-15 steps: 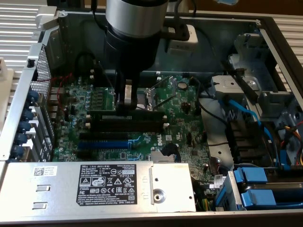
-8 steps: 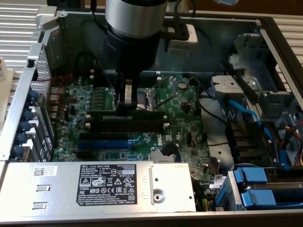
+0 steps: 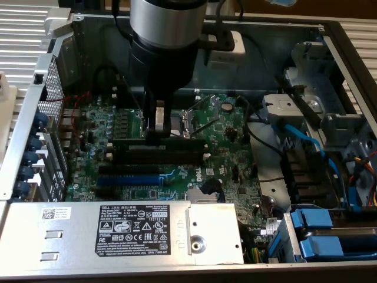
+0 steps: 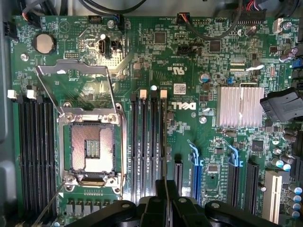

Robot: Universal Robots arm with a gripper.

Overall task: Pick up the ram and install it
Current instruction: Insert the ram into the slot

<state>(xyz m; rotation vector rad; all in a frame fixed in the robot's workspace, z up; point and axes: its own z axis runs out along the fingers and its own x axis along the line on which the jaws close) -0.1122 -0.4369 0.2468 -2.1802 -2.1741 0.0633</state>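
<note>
- The gripper (image 3: 158,125) reaches straight down into the open computer case (image 3: 35,127), its fingers drawn together on a thin dark blade that looks like the ram (image 4: 164,188), seen edge-on.
- Held by its upper edge, the ram hangs just above the motherboard (image 4: 189,142). This grip leaves the contact edge free to face the board.
- It lies parallel to the bank of four black memory slots (image 4: 144,142) beside the CPU socket (image 4: 92,149), and seems to be over the slot farthest from the socket. The pictures do not show whether it touches that slot.
- All four slots look empty, so the ram is judged not yet seated.
- Their white end clips (image 4: 143,93) sit at both ends of the slots.
- The slots are long, narrow channels of matt black plastic, and a second bank of four lies on the socket's other side.
- The socket's load plate (image 4: 78,87) of bright stamped metal is swung open, baring the square field of contacts.
- The board is glossy green laminate crowded with small parts. A finned aluminium heatsink (image 4: 239,106) and blue-latched expansion slots (image 4: 196,165) stand near the ram slots.
- A grey sheet-metal power supply (image 3: 135,227) with a large black label lines the case's near edge in the exterior view.
</note>
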